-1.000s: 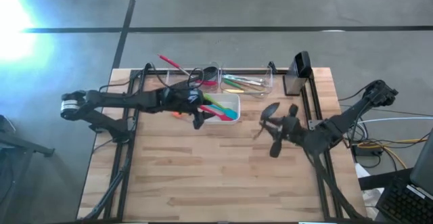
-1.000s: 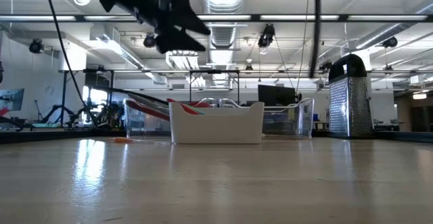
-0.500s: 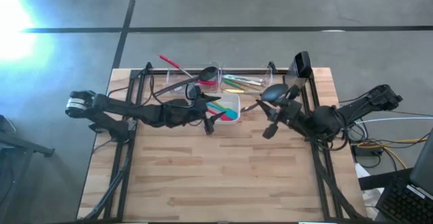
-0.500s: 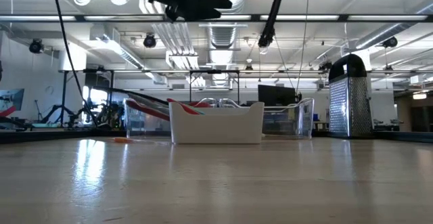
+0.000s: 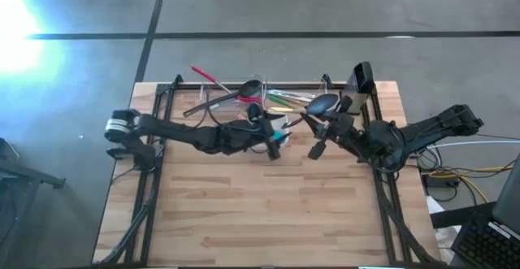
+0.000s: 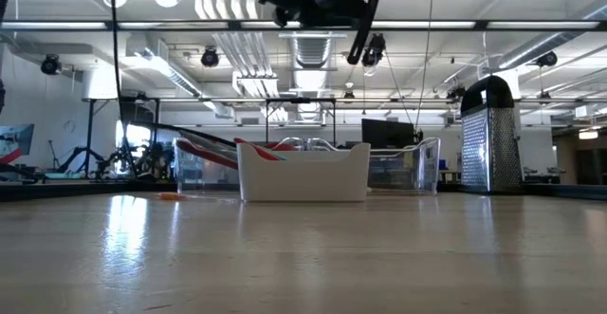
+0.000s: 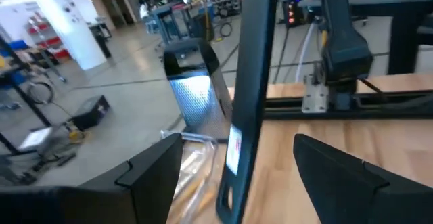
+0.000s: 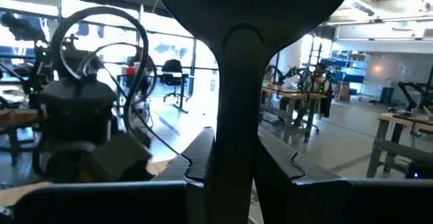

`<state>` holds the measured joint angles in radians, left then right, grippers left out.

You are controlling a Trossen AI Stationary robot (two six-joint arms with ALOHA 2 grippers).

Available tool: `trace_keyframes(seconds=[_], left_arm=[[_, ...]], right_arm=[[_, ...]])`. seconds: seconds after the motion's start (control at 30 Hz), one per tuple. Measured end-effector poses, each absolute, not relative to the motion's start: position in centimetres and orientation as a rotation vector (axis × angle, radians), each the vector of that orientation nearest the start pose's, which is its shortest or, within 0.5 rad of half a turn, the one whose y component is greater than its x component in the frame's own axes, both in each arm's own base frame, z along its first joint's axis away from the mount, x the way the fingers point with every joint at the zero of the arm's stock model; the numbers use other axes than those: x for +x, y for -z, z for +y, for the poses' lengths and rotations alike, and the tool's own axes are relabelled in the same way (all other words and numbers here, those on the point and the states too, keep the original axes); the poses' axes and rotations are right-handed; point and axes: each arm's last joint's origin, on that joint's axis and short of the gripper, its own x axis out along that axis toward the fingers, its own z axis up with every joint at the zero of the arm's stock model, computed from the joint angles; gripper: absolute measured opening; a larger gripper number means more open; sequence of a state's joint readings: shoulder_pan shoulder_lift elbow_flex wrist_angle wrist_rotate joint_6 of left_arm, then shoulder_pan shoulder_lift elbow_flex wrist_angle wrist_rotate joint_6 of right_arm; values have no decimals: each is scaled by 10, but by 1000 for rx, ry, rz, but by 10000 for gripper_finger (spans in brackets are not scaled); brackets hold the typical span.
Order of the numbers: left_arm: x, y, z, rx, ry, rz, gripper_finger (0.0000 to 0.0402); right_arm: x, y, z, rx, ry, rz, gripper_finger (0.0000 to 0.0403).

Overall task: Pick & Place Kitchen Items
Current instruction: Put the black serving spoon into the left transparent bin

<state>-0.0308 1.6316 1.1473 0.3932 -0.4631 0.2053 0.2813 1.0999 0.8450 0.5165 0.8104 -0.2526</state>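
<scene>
The black ladle [image 5: 322, 106] hangs over the table's middle, with my right gripper [image 5: 323, 135] shut on its handle. Its bowl [image 8: 250, 1] is uppermost and its handle [image 6: 365, 20] slants down. My left gripper [image 5: 275, 141] is open and faces it from the left. In the left wrist view the handle's free end [image 7: 230, 183] stands ahead of my left gripper [image 7: 237, 143], in the gap between its fingers and untouched. More kitchen items lie in the white dish [image 5: 280, 121] and in the clear bins [image 5: 296, 98] behind it. My right gripper pinches the ladle's handle [image 8: 237, 116] between its two fingers, below the bowl. The fingers come about level from the table's right side and lie across the handle. The ladle is lifted clear and stands steeply, bowl up and leaning toward the table's right.
A metal grater [image 5: 357, 86] stands at the far right corner [image 6: 491, 134]. A red spatula [image 5: 207, 78] sticks out of the left bin. A small orange item [image 6: 175, 196] lies on the table left of the dish. The near half of the wooden table [image 5: 260, 212] is bare.
My left gripper has gone toward the table's right, past the dish toward the ladle, and has rolled. My right gripper has carried the ladle up and toward the far edge and the left, turning it so that the bowl leans farther toward the table's right.
</scene>
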Motion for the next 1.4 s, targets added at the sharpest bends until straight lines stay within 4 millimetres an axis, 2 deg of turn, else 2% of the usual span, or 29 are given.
trace_keyframes(seconds=[0.27,0.4,0.47,0.6,0.83,0.87,1.3,1.4], left_arm=[[405,-304,2,295,-472,138,287],[413,-304,2,303,-493,149,283],[415,-304,2,315,-512,159,269],[415,-303,2,323,-520,168,208],[414,-304,2,327,-525,169,33],[414,-304,3,327,-532,169,22],[414,-309,2,331,-524,161,22],[412,-312,2,330,-520,160,22]], right_arm=[[236,-358,47,-124,545,-152,57],[236,-358,47,-127,540,-149,57],[236,-358,47,-128,539,-147,57],[237,-357,47,-131,539,-141,57],[237,-357,47,-122,546,-143,57],[237,-357,47,-115,545,-146,56],[236,-358,47,-104,542,-149,57],[233,-360,49,-102,551,-143,97]])
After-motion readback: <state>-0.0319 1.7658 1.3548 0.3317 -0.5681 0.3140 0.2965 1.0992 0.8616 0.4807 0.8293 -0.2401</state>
